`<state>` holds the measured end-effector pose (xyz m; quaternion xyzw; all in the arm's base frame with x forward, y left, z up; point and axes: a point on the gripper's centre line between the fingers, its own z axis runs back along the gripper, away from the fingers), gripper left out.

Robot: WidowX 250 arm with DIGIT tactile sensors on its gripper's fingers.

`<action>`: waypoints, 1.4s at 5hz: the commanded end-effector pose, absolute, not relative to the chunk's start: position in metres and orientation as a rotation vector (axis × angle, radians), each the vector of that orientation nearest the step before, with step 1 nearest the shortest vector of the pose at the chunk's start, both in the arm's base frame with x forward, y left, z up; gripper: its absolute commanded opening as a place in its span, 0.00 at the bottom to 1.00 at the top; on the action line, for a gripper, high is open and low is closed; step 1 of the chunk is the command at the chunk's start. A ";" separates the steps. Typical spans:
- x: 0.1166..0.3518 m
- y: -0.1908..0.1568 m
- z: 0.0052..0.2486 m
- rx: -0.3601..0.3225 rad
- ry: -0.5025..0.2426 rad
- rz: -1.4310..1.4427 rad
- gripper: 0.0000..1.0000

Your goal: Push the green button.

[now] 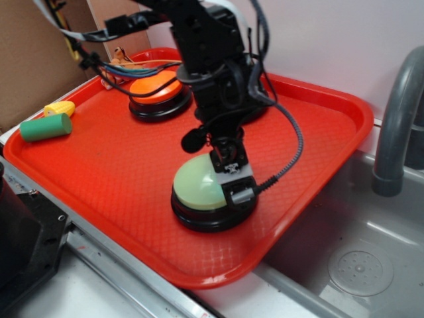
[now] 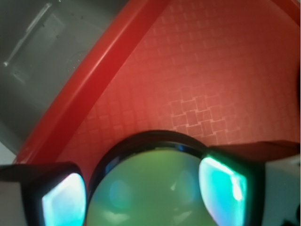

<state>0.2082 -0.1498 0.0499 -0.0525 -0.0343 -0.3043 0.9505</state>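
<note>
While the black robot arm (image 1: pixel 205 59) reaches down from the top of the exterior view, its gripper (image 1: pixel 230 173) sits on the right side of the green button (image 1: pixel 199 185). That button is a large, round, pale sage-green dome, smooth and slightly glossy, set on a black circular base. It stands on a red tray (image 1: pixel 318 132), toward the tray's front edge and roughly at the middle of its width. The tray surface carries a fine woven-square texture.

From the wrist view, the green dome (image 2: pixel 150 193) fills the bottom centre, ringed by its black rim. Two fingers (image 2: pixel 221 186) stand apart with the dome showing between them, one at the lower left and one at the lower right, so the gripper is spread open and grips nothing. Their pads reflect a bluish-green light.

Farther back on the tray stands an orange button (image 1: pixel 156 89) on its own black base. Near the tray's left edge lies a small darker green cylinder (image 1: pixel 45 127), with a yellow corn-shaped toy (image 1: pixel 59 108) just behind it. A grey sink (image 1: pixel 358 265) and a grey faucet (image 1: pixel 394 112) sit to the right of the tray.
</note>
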 end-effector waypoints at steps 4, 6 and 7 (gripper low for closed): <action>0.182 -0.124 0.125 0.053 -0.046 -0.624 1.00; 0.170 -0.121 0.152 0.040 0.016 -0.587 1.00; 0.169 -0.118 0.161 0.039 0.024 -0.585 1.00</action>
